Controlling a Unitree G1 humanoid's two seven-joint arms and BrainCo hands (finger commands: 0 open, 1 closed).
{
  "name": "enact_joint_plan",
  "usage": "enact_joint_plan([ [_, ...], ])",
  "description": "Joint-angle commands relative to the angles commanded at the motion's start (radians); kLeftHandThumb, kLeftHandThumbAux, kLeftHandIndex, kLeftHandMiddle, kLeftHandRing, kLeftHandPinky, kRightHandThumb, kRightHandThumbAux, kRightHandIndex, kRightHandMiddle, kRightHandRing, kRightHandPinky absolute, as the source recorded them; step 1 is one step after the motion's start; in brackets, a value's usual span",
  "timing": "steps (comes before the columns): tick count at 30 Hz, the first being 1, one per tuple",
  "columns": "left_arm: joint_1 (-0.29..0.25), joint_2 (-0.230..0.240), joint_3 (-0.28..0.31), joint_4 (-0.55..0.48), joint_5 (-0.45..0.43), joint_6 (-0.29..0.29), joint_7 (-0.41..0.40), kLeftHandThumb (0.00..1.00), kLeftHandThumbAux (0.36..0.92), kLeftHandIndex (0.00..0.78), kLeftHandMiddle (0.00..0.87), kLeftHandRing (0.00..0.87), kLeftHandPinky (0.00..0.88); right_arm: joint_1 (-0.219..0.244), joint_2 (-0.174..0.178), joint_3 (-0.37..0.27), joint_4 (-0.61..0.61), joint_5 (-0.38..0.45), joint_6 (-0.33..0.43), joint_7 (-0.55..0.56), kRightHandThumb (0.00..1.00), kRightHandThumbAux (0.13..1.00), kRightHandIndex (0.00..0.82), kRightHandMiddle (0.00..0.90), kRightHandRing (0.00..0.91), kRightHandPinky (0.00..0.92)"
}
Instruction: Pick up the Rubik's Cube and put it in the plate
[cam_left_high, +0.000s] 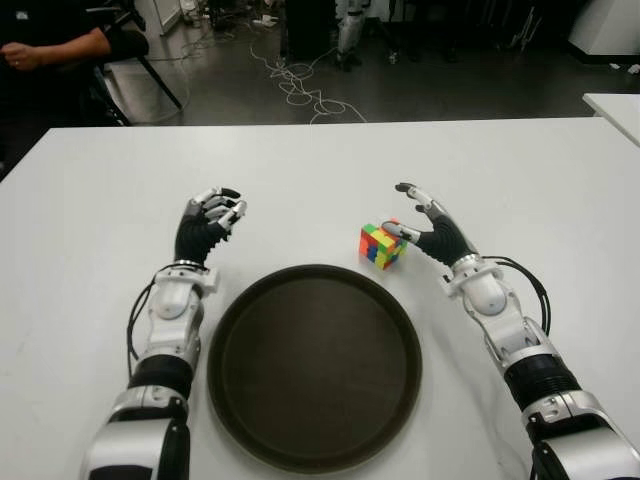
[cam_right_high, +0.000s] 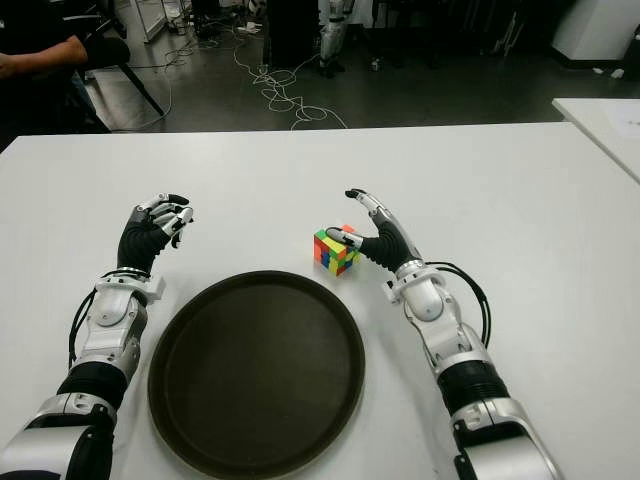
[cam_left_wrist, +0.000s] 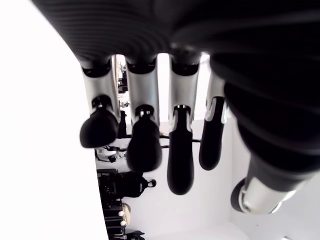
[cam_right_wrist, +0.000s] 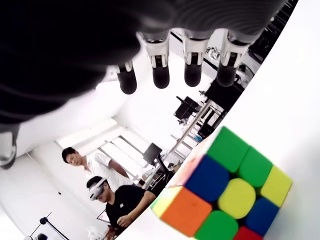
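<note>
The Rubik's Cube (cam_left_high: 381, 245) sits on the white table (cam_left_high: 320, 165) just beyond the far right rim of the round dark brown plate (cam_left_high: 314, 365). My right hand (cam_left_high: 420, 218) is open beside the cube on its right, thumb near the cube's top and fingers stretched above it; the right wrist view shows the cube (cam_right_wrist: 223, 191) below the spread fingertips (cam_right_wrist: 161, 75), not grasped. My left hand (cam_left_high: 212, 218) stays idle to the left of the plate, fingers loosely curled and holding nothing.
A second white table's corner (cam_left_high: 615, 105) shows at the far right. A seated person (cam_left_high: 60, 50) is beyond the table's far left corner, and cables (cam_left_high: 300, 85) lie on the floor behind.
</note>
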Motion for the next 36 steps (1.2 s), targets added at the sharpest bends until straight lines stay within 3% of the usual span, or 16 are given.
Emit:
enact_joint_plan([
  [7,-0.003,0.0,0.0,0.005,0.0,-0.003,0.0,0.844,0.662,0.415,0.576,0.738,0.773,-0.003,-0.003,-0.007,-0.017,0.027,0.032,0.036,0.081,0.371,0.0,0.0,0.0,0.0],
  [14,-0.006,0.001,0.002,0.013,-0.003,-0.006,-0.006,0.844,0.662,0.416,0.578,0.736,0.769,-0.013,0.003,-0.02,-0.016,0.04,0.016,0.03,0.072,0.441,0.0,0.0,0.0,0.043],
  [21,-0.006,0.002,0.003,0.013,-0.002,-0.005,-0.004,0.844,0.661,0.417,0.581,0.739,0.769,-0.035,0.011,-0.023,0.012,0.041,-0.014,0.014,0.079,0.445,0.0,0.0,0.0,0.075],
  [36,0.0,0.007,0.0,0.001,0.003,0.011,0.0,0.844,0.662,0.415,0.585,0.747,0.778,-0.09,0.014,0.019,0.102,-0.053,-0.12,-0.112,0.089,0.44,0.0,0.0,0.017,0.102],
])
